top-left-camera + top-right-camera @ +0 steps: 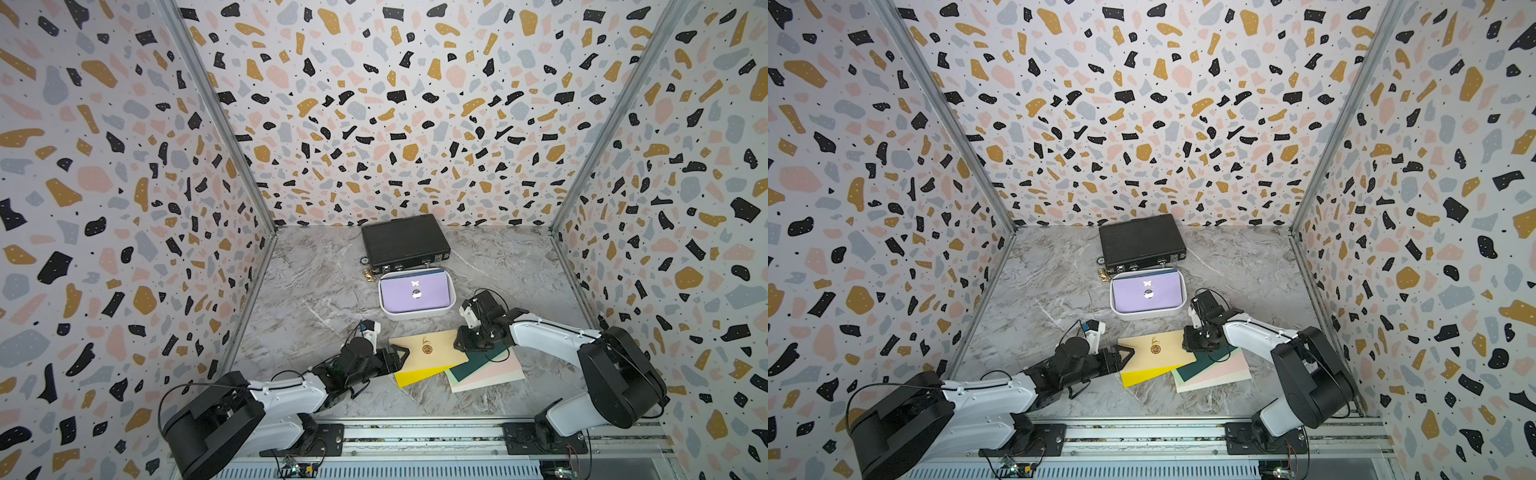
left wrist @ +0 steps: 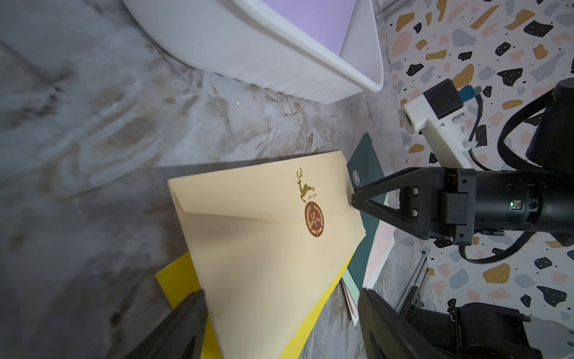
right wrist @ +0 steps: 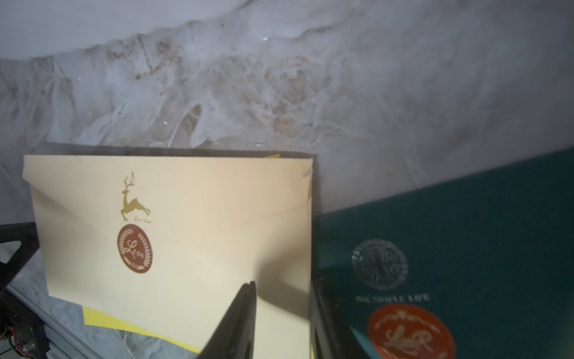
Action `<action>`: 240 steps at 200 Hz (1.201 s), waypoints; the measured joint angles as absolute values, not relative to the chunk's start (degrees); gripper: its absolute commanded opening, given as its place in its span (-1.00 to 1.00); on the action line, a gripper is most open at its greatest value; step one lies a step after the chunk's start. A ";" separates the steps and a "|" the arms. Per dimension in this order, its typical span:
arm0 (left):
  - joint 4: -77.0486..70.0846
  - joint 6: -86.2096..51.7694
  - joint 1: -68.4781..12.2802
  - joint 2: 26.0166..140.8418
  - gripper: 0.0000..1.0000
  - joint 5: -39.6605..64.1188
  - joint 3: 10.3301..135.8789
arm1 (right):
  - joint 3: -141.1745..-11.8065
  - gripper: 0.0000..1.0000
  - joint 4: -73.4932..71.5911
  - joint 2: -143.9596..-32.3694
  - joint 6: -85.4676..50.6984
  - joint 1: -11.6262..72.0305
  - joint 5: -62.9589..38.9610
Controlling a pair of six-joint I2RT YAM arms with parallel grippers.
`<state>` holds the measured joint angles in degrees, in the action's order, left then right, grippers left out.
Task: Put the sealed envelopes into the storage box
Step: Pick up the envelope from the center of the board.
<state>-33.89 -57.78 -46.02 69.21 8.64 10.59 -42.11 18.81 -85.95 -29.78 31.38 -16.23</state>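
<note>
Left-wrist view: the left gripper [image 2: 279,293] stands spread wide, its two fingers either side of the near end of the cream envelope [image 2: 264,245], with no contact that can be confirmed; it is judged to be lining up to take that end. The right gripper [image 2: 355,199] meets the opposite short edge; in the right-wrist view one finger [image 3: 239,314] lies over the paper and its mate sits just past the edge, jaws partly apart; whether they nip the paper cannot be told. A dark shadow under the cream envelope's far edge suggests that it is raised off the pile, probably to free it from the yellow envelope [image 2: 177,276] beneath. Beside these, a dark green envelope [image 1: 482,361] overlaps a pink envelope [image 1: 496,374]; all four lie on the table [image 1: 316,291], near the storage box [image 1: 415,315] but outside it. In both top views the box holds a lilac envelope [image 1: 395,297] uppermost, seal up, with others edging out behind it; the black briefcase [image 1: 403,241] sits shut just behind the box, uninvolved.
</note>
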 measured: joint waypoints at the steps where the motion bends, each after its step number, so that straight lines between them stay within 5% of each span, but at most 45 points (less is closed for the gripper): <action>1: -34.04 -57.78 -46.02 69.30 0.57 8.67 10.59 | -42.11 -0.31 18.81 -85.95 -29.78 31.35 -16.21; 113: -67.09 -62.94 -45.98 95.31 0.23 15.86 10.02 | -41.30 -0.31 17.19 -85.62 -29.50 31.40 -16.71; 145: -78.19 -65.12 -45.89 104.14 -0.12 17.10 10.22 | -41.19 -0.31 17.15 -85.52 -29.32 31.40 -16.69; 198: -80.88 -65.36 -45.52 106.63 -1.00 17.76 10.33 | -41.06 -0.32 17.12 -85.36 -29.08 31.40 -16.49; 240: -81.19 -65.08 -45.19 106.37 -1.00 18.57 10.31 | -41.10 -0.12 19.35 -83.79 -27.79 31.53 -16.29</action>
<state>-81.19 -65.08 -45.19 106.37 18.57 10.31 -41.10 19.35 -83.79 -27.79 31.53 -16.29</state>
